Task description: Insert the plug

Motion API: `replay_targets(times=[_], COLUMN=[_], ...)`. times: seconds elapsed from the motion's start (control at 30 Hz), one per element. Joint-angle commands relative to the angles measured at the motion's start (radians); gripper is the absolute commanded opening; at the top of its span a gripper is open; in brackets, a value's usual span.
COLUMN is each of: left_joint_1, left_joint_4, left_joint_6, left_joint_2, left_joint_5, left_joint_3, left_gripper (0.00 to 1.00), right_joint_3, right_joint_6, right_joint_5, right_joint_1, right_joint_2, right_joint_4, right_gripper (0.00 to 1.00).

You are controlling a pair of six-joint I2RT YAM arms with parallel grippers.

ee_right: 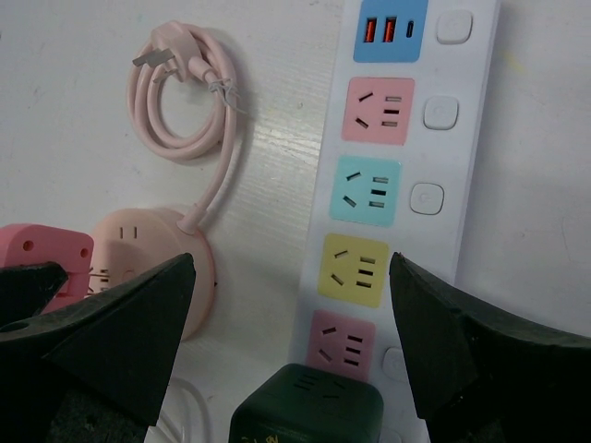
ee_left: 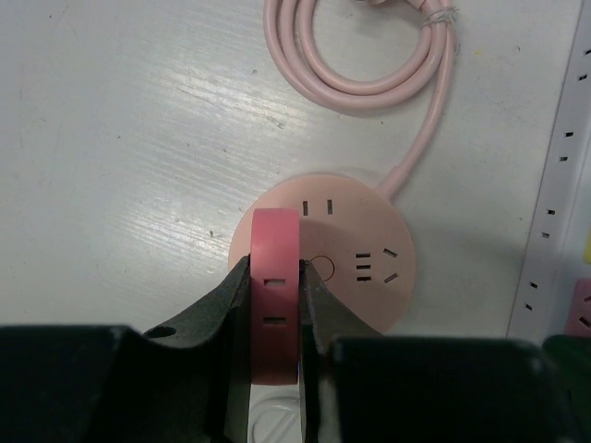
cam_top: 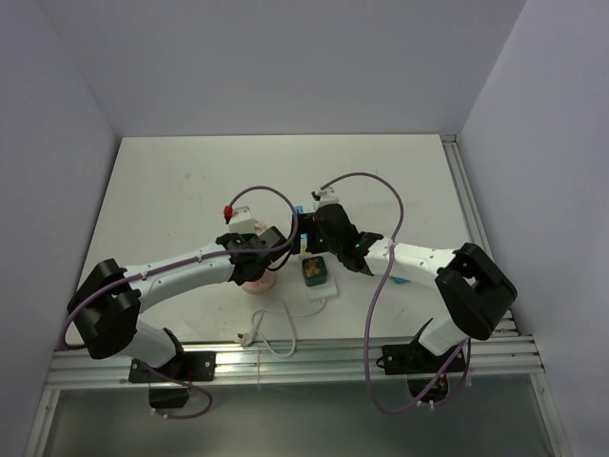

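My left gripper [ee_left: 275, 273] is shut on the plug [ee_left: 275, 314], a pink-red block with two slots on its visible face. It hangs over the left part of a round pink socket hub [ee_left: 365, 231], seen in the top view under the left wrist [cam_top: 257, 282]. Whether the plug touches the hub is hidden. My right gripper [ee_right: 292, 264] stands wide open above a white power strip [ee_right: 448, 111] with coloured outlets, holding nothing. The plug shows at the left edge of the right wrist view [ee_right: 37, 257].
A dark green cube adapter [ee_right: 309, 406] sits on the near end of the strip [cam_top: 313, 269]. The hub's pink cord [ee_left: 369, 65] lies coiled beyond it, its own plug [ee_right: 152, 53] loose. A white cable [cam_top: 276, 335] trails to the table's front edge.
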Motion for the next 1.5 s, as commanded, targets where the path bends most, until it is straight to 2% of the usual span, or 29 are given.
replay_targets(times=[0.0,0.6,1.0,1.47], left_joint_1=[-0.003,-0.043,-0.046,-0.051], left_joint_4=[-0.015,-0.070,-0.076,0.011], left_joint_6=[-0.015,-0.090,-0.073,-0.038], left_joint_2=[0.034,0.031,0.008,-0.010], left_joint_5=[-0.007,-0.070,-0.124,-0.081], left_joint_3=[0.017,-0.002,0.006,-0.034], left_gripper=[0.00,0.00,0.00,0.00], right_joint_3=[-0.010,-0.013,-0.016,-0.017], right_joint_6=[0.009,0.018,0.018,0.019], right_joint_5=[0.002,-0.020,-0.027,-0.043], right_joint_1=[-0.011,-0.025,-0.033,-0.041], right_joint_2=[-0.035,-0.030,-0.030,-0.024], right_joint_4=[0.042,0.048,0.050,0.053], right_gripper=[0.92,0.92,0.92,0.92])
